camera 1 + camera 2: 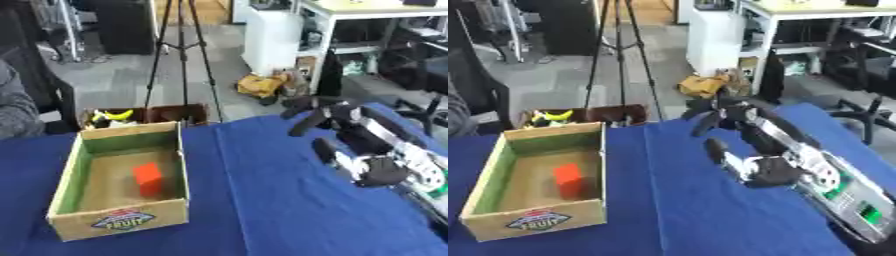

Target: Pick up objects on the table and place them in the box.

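Observation:
A cardboard box (179,165) with a green inner lining and a fruit label stands on the left of the blue table. Inside it a red block (148,179) stands upright near the middle. My right hand (730,117) hovers above the far right part of the table, well to the right of the box, its dark fingers spread but bent with nothing in them. My left hand shows in neither view.
The blue cloth (262,200) covers the table. Beyond the far edge sits a brown bin (144,116) holding a yellow thing, with a tripod (184,55) behind it. A person's grey sleeve (13,107) shows at the left edge.

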